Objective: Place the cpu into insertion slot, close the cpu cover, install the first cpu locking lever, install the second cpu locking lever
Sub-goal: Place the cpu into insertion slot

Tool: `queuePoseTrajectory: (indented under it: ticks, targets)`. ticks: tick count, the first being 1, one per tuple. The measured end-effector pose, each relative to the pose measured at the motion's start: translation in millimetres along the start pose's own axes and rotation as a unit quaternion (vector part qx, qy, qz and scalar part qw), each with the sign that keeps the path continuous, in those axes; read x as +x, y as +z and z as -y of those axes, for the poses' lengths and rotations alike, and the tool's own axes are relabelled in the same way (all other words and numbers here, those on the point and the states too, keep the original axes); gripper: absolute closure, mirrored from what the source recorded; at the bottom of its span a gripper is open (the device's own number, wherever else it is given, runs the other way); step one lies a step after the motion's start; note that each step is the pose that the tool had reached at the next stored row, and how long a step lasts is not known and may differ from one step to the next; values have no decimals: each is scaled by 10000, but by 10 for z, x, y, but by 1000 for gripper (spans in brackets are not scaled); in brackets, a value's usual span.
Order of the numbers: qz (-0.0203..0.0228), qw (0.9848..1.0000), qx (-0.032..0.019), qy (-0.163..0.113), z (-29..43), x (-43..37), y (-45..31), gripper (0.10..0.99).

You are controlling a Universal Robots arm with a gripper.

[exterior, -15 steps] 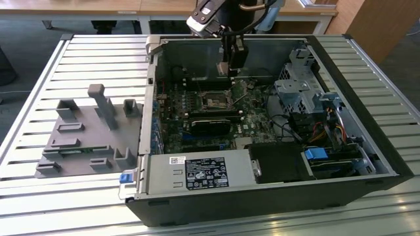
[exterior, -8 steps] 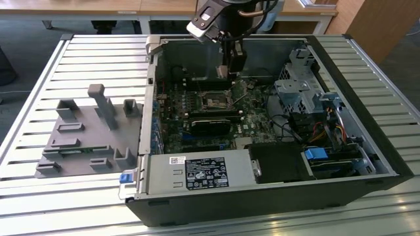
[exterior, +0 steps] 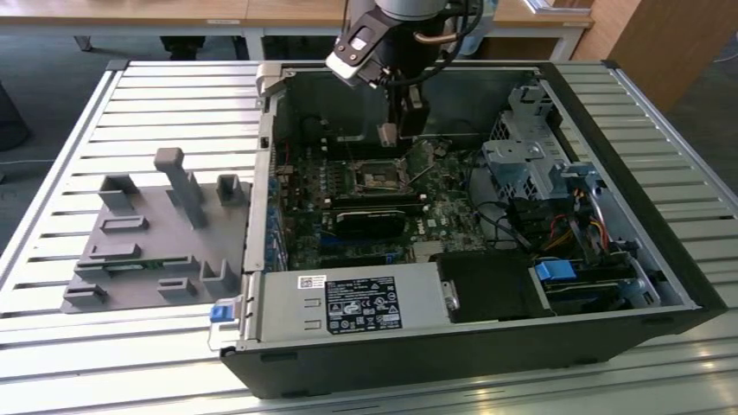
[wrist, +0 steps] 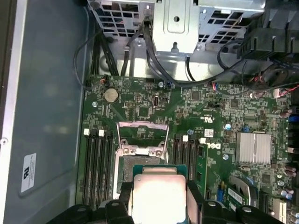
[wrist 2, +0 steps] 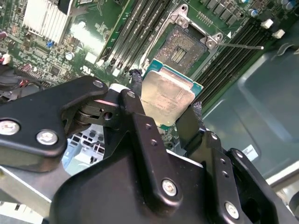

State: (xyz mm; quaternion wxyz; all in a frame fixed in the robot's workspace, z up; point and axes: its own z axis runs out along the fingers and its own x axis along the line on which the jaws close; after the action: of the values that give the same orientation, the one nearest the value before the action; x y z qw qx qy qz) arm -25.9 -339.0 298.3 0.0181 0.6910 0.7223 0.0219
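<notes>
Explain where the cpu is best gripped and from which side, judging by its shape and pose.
Grip the cpu by two opposite thin edges, coming from its metal-top side, as the gripper does here. It is a thin flat square, so only the edges offer parallel faces, and this likely leaves the underside free to meet the insertion slot.

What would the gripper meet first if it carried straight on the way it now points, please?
Probably the open socket: the gripper, shut on the chip, points down just over it. Depth is unclear, so its rim might come first.
</notes>
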Motion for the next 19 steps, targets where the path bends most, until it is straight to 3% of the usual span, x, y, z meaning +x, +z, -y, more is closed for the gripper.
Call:
queuePoseTrajectory:
  ticks: [19]
  targets:
    - [11, 10000, -5, 44, 88, 48, 299, 545]
